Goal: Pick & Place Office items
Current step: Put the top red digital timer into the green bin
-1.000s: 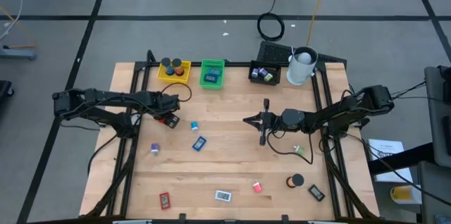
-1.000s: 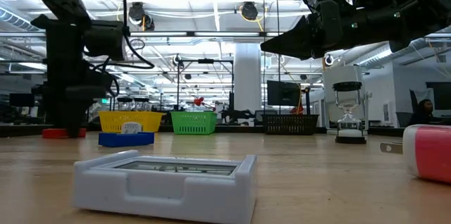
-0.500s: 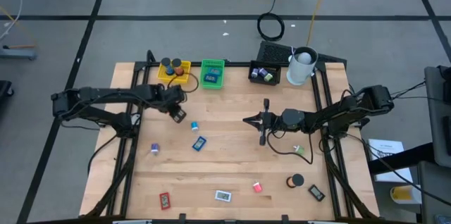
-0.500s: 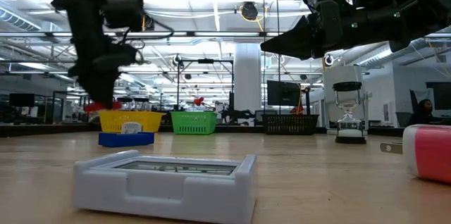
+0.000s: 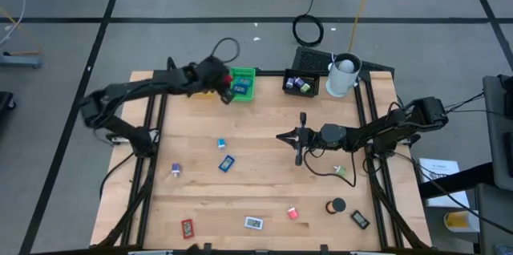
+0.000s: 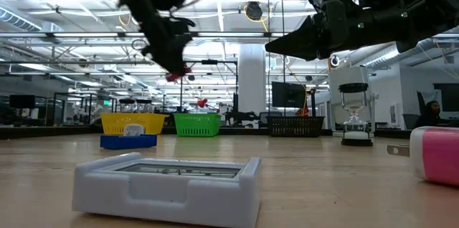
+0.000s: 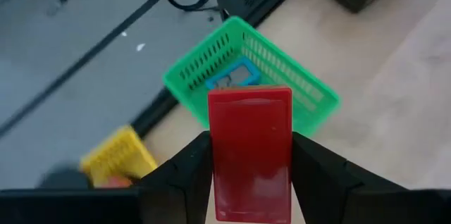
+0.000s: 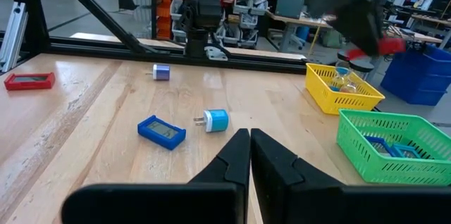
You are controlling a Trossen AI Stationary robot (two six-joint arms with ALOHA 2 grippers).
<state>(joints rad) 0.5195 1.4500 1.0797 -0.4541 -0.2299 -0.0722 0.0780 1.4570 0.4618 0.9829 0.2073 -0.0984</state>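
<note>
High view | left gripper (image 5: 225,88) gripped a red flat piece (image 7: 249,150) above the green tray (image 5: 243,83) | right gripper (image 5: 282,137) waited clenched, empty, mid-table | trays partly filled; roughly ten items (image 5: 227,163) remained scattered on the table (image 5: 264,183)

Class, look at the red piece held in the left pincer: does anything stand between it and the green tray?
Nothing visible does. The left pincer holds the red piece above the green tray, whose open top holds only two blue pieces.
</note>
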